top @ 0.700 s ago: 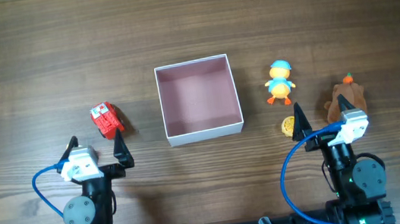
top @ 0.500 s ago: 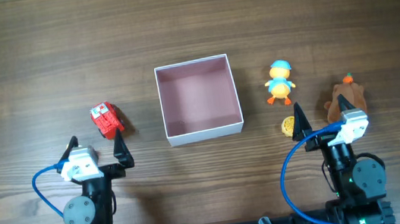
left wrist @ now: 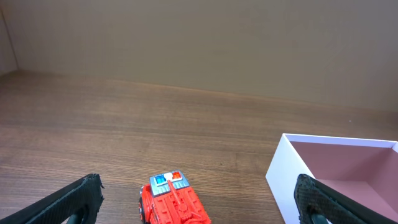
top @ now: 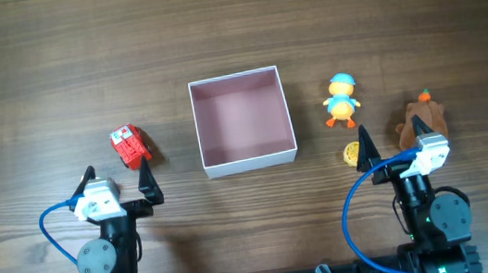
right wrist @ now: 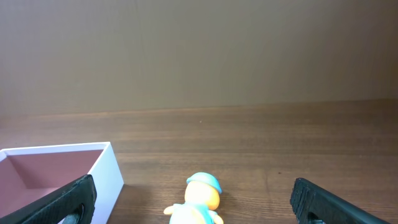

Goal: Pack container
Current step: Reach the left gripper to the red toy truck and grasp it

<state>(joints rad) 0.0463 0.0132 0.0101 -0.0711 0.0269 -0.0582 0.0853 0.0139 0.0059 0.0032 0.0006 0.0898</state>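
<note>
Tabletop of dark brown wood (top: 49, 67) carried a square, shallow, white-walled container with a dusty-pink inside (top: 242, 123) near its middle. A red toy truck (top: 130, 145) lay to the left of the container, apart from it and just ahead of the left gripper (top: 118, 172), whose jaws stood spread wide. On the right were an orange toy duck in a blue cap (top: 341, 100), a small yellow round piece (top: 351, 152) and a brown plush toy (top: 423, 120). The right gripper (top: 389, 137) was likewise spread wide, with the yellow piece just beside one finger.
</note>
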